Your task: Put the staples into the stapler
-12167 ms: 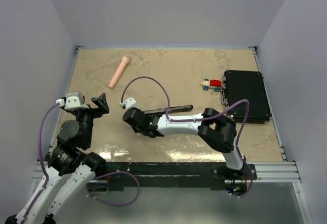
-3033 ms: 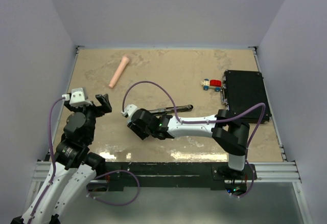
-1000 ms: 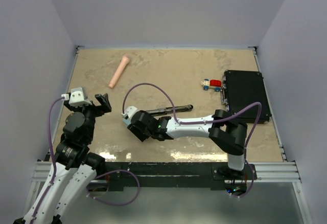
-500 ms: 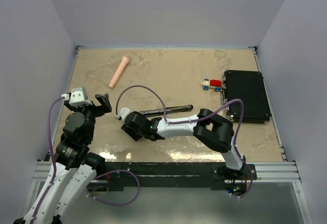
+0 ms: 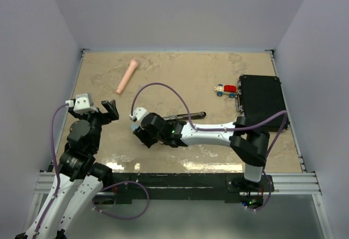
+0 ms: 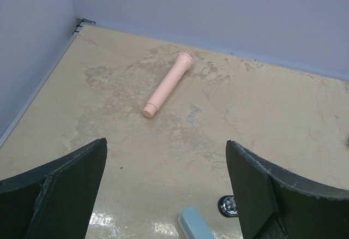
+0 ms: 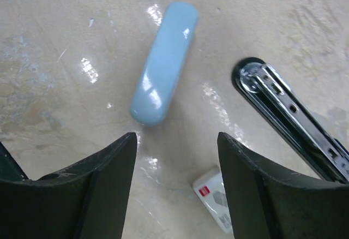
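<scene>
The staples' white cardboard box with red print (image 7: 218, 198) lies flat on the table, just ahead of my right gripper (image 7: 175, 136), nearer its right finger. That gripper is open and empty, low over the table (image 5: 143, 135). A light blue rounded small stapler (image 7: 163, 61) lies beyond it. The black stapler with its chrome rail laid open (image 7: 292, 119) reaches off to the right, and shows from above (image 5: 182, 117). My left gripper (image 6: 166, 142) is open and empty at the left (image 5: 109, 109). No grey-blue tray shows.
A pink cylinder (image 5: 126, 76) lies at the back left. A small red and blue toy car (image 5: 225, 90) and a black case (image 5: 263, 101) sit at the right. In the left wrist view the blue stapler's end (image 6: 196, 225) and the chrome rail end (image 6: 228, 206) show low down.
My right wrist has shifted a little right and away over the last half second, and its elbow has swung out to the right. The left arm has not moved.
</scene>
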Robot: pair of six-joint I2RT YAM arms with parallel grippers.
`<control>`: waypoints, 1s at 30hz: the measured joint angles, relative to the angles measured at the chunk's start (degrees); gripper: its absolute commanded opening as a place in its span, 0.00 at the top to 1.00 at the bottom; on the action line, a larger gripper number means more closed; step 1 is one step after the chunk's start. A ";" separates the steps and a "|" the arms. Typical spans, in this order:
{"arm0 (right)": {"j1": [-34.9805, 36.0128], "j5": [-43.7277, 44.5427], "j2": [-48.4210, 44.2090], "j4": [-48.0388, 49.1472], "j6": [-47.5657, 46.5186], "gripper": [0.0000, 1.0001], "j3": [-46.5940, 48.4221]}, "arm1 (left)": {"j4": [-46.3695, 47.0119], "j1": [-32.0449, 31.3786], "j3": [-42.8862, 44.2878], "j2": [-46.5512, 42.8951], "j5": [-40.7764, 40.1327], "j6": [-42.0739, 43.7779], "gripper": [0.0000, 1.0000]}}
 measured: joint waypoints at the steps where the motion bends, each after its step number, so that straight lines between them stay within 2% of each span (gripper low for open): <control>1: -0.42 0.35 -1.20 -0.46 0.26 0.35 -0.68 | 0.02 0.00 0.00 0.00 0.09 0.00 0.06; 9: -3.69 1.68 -2.69 -4.37 2.99 0.36 -5.20 | 0.02 0.04 0.00 -0.02 0.55 0.00 0.06; 18: -4.46 1.03 -0.57 -5.05 4.04 0.36 -5.27 | 0.02 0.07 -0.02 -0.02 0.76 0.00 0.06; 22: -6.23 1.01 0.63 -4.61 3.34 0.37 -2.36 | 0.02 0.13 -0.02 -0.02 0.81 0.00 0.07; 30: -10.14 -0.09 7.50 -2.69 -0.11 0.37 9.92 | 0.02 0.39 -0.02 -0.09 0.81 0.00 0.06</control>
